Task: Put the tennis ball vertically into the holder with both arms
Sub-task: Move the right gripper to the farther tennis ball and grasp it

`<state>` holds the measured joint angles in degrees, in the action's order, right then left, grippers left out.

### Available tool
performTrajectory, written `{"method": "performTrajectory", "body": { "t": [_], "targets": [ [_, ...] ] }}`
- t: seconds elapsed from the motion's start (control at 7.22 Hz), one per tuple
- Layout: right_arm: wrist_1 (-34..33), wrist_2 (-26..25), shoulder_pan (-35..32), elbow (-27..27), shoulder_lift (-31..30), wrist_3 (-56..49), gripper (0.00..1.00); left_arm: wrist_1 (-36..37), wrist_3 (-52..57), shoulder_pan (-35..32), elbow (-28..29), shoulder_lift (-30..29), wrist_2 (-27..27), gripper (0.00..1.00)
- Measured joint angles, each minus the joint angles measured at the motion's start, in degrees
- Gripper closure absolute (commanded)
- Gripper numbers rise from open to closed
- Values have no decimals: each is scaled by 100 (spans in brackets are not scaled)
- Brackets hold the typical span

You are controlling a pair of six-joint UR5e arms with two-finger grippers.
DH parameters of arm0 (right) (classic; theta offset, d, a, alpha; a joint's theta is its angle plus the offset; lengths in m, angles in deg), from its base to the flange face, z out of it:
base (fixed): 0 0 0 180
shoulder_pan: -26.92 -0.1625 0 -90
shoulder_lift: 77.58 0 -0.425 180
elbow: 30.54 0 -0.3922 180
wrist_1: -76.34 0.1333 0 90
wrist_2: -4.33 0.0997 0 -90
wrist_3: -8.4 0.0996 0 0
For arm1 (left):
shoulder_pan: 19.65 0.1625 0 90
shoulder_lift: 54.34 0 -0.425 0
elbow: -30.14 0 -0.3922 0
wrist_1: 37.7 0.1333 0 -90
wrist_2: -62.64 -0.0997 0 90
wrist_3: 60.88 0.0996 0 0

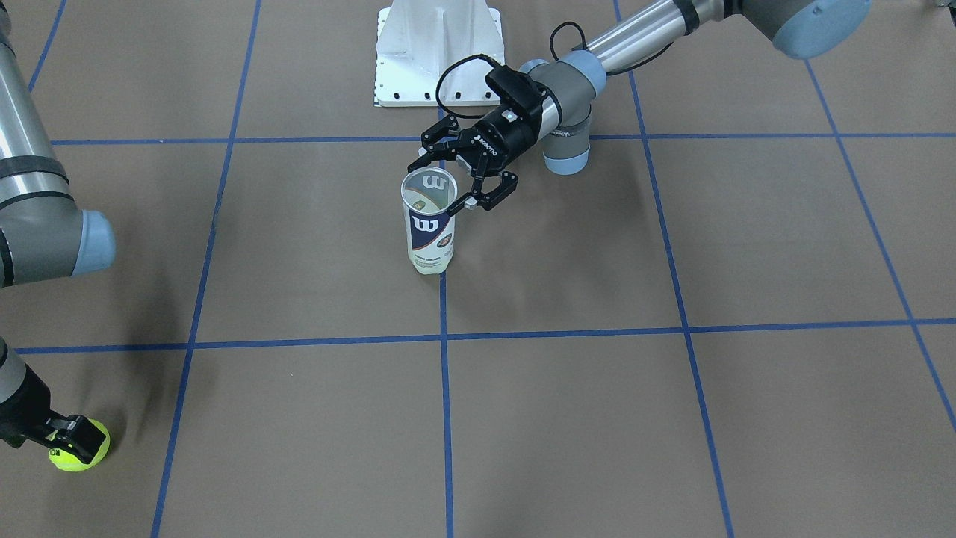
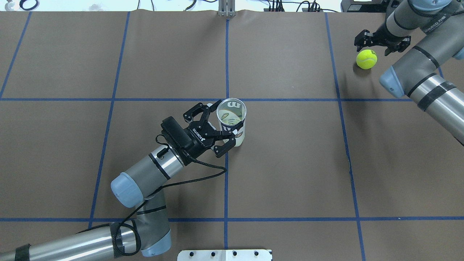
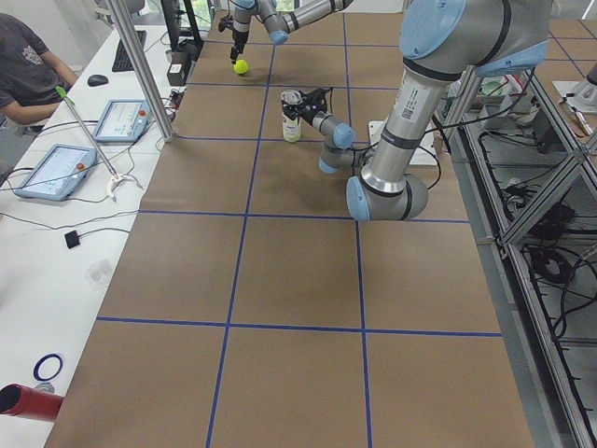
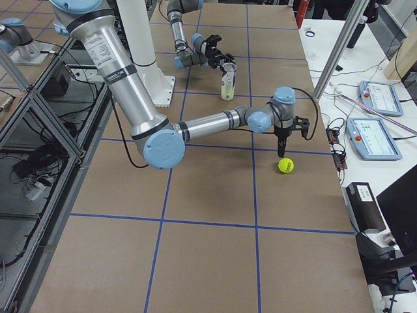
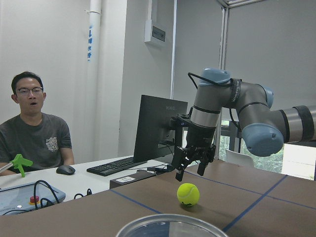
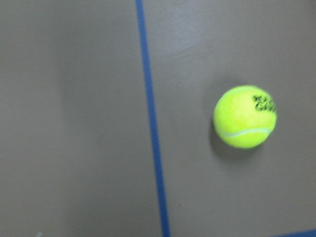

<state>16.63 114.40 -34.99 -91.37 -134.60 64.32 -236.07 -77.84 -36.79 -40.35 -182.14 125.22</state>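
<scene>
The holder [image 2: 232,121] is a clear can with a navy and white label, standing upright and open-topped near the table's middle [image 1: 429,224]. My left gripper [image 2: 222,124] is open and lies level, one finger on each side of the can's upper part, close to its wall. A yellow-green tennis ball [image 2: 366,59] rests on the table at the far right. My right gripper [image 2: 377,42] hangs just above and beyond the ball, open, with nothing in it. The left wrist view shows the right gripper's spread fingers [image 5: 180,172] over the ball [image 5: 188,194]. The right wrist view shows only the ball [image 6: 245,123].
The white base plate [image 2: 224,255] sits at the robot's edge of the table. Blue tape lines [image 2: 226,174] grid the brown surface. A person [image 5: 37,131] sits at a side desk with a monitor [image 5: 160,128], a keyboard and control tablets [image 3: 51,171].
</scene>
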Motion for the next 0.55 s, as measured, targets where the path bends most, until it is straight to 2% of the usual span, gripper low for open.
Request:
{"method": "performTrajectory", "body": {
  "t": [0.28, 0.42, 0.55],
  "targets": [
    [461, -299, 188, 349, 53, 319, 1, 0, 6, 0, 0, 0, 0, 14],
    [524, -353, 259, 393, 28, 378, 18, -1, 8, -1, 0, 3, 0, 14],
    [542, -372, 297, 403, -13, 383, 99, 0, 8, -2, 0, 4, 0, 14]
  ]
}}
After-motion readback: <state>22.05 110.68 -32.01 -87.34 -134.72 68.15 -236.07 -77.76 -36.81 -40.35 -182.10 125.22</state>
